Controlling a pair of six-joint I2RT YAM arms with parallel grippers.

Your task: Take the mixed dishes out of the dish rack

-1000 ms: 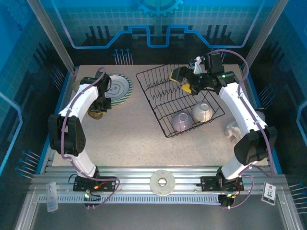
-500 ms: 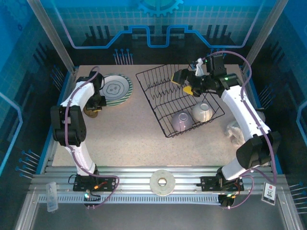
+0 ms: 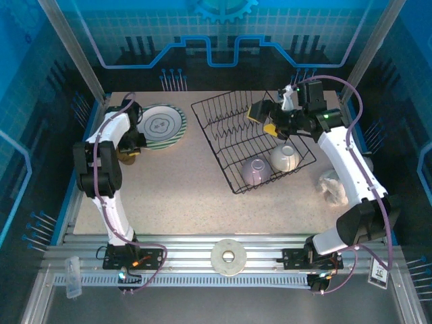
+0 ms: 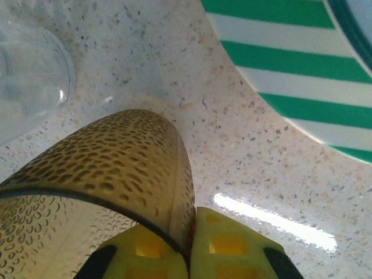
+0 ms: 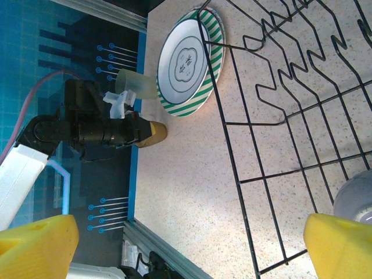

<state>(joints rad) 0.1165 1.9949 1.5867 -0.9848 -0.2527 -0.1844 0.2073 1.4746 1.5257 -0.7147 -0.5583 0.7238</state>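
Left wrist: left jaws pinch the small brown cup (image 4: 99, 168), probably setting it down. Right jaws are spread and empty.

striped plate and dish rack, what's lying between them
Nothing; the speckled tabletop between the striped plate and the dish rack is bare, as the top view shows.

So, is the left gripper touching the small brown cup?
Touching. The left wrist view shows the left gripper shut on the wall of the small brown cup.
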